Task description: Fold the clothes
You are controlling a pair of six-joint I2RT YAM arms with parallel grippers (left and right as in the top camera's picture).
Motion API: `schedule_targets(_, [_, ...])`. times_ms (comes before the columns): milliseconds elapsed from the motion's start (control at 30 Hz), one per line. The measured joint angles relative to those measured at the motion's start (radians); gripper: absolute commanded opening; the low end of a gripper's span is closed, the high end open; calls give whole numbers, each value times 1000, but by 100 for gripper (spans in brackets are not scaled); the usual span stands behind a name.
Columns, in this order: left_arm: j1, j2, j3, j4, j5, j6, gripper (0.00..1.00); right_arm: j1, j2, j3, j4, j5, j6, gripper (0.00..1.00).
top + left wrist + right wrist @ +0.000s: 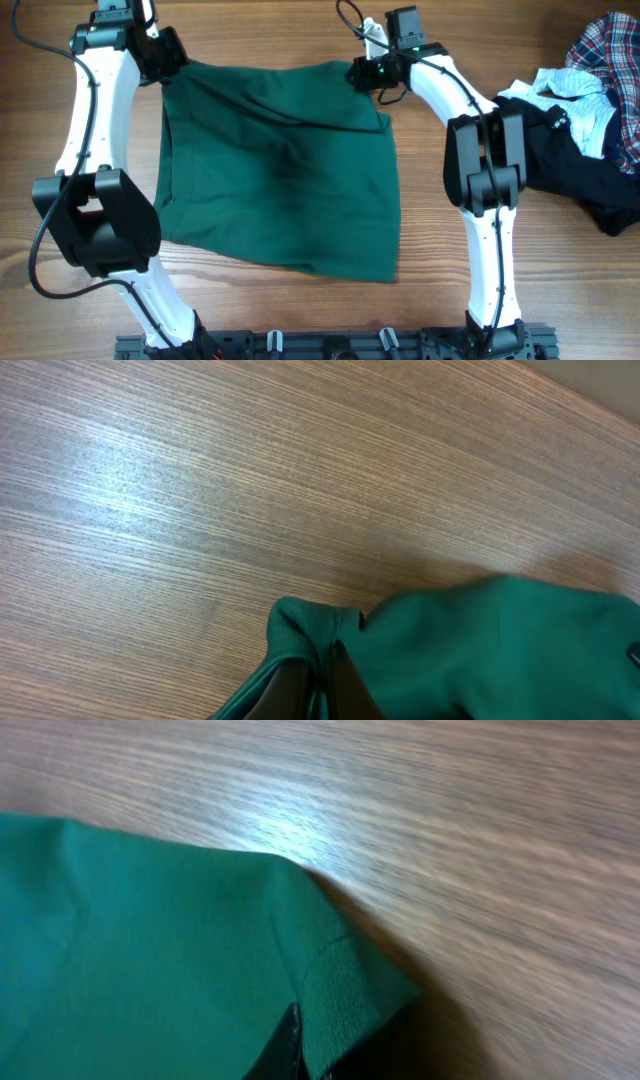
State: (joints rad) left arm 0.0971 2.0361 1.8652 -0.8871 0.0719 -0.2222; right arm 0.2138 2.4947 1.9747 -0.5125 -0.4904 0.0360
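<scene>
A dark green garment [280, 170] lies spread on the wooden table in the overhead view. My left gripper [165, 68] is shut on its far left corner, and the wrist view shows the green cloth [470, 650] pinched between the dark fingers [322, 685]. My right gripper [365, 72] is shut on its far right corner. The right wrist view shows that green corner [340, 985] caught in the jaws [310, 1055]. The far edge of the garment hangs slack between the two grippers, from the raised left one down to the right one at the table.
A heap of other clothes [590, 130], black, light blue and red plaid, lies at the right edge of the table. Bare wooden table [250, 30] lies beyond the garment. The arm bases stand at the near edge.
</scene>
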Motion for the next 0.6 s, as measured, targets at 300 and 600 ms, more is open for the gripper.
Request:
schedule_targets(300, [0, 0, 0, 2, 2, 0, 4, -82, -220, 0, -168, -98, -28, 4])
schedule_targets(600, [0, -13, 0, -22, 4, 0, 4, -85, -326, 6, -371, -161, -44, 4])
